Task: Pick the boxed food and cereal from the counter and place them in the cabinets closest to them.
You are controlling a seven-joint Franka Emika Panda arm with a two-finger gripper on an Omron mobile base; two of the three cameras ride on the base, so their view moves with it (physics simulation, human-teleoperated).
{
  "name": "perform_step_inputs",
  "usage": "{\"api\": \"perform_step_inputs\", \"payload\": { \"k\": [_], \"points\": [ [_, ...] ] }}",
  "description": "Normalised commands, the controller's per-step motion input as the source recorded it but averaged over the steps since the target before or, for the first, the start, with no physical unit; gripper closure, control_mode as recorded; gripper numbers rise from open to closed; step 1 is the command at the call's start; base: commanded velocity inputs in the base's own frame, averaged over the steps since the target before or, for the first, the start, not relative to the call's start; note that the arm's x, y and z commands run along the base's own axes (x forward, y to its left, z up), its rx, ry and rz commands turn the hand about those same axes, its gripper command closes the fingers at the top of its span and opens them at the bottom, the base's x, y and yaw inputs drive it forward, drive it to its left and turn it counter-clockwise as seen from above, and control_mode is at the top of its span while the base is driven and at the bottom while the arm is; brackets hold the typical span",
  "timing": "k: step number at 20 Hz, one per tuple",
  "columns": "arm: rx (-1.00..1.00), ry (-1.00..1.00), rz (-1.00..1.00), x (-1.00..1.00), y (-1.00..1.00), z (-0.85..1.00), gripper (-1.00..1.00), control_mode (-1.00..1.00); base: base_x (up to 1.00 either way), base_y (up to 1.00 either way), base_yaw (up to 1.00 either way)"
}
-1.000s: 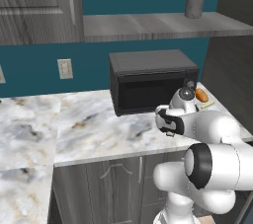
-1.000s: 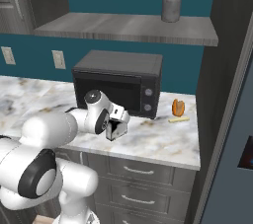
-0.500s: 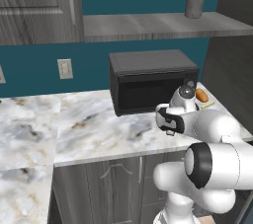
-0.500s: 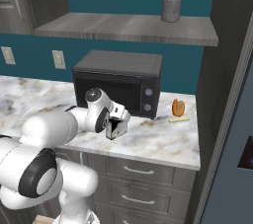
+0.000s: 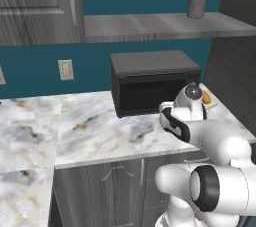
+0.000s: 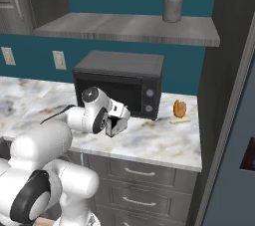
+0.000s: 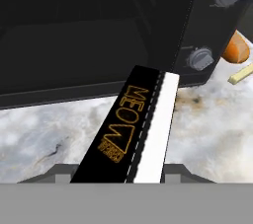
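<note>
Gripper [image 6: 115,123] has just clamped shut on the boxed food [image 7: 132,131] | box is just off counter [image 6: 164,143] before the microwave [image 6: 119,83] | grasp apparently made, lift to cabinet next

In the hand view we see the boxed food [image 7: 136,129] cut off at its lower end by the bottom of the picture, and the fingertips [image 7: 59,172] at its sides are mostly hidden there. In the right base view the gripper [image 6: 115,123] covers most of the box. In the left base view the arm hides the box, and part of the orange thing [image 5: 206,98].
</note>
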Motion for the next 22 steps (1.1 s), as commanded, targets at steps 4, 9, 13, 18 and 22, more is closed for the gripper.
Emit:
{"api": "perform_step_inputs", "payload": {
  "k": [4,9,13,18,22],
  "points": [
    [0.0,-0.05,0.0,-0.29,0.0,0.56,1.0,-1.0,0.0,0.0,0.0],
    [0.0,0.0,0.0,-0.24,0.0,0.6,1.0,-1.0,0.0,0.0,0.0],
    [-0.01,0.05,0.0,-0.23,0.03,0.63,1.0,-1.0,0.0,0.0,0.0],
    [-0.02,0.07,0.0,-0.32,0.04,0.64,1.0,-1.0,0.0,0.0,0.0],
    [0.0,0.01,0.0,-0.53,0.0,0.56,1.0,-1.0,0.0,0.0,0.0]
  ]
}}
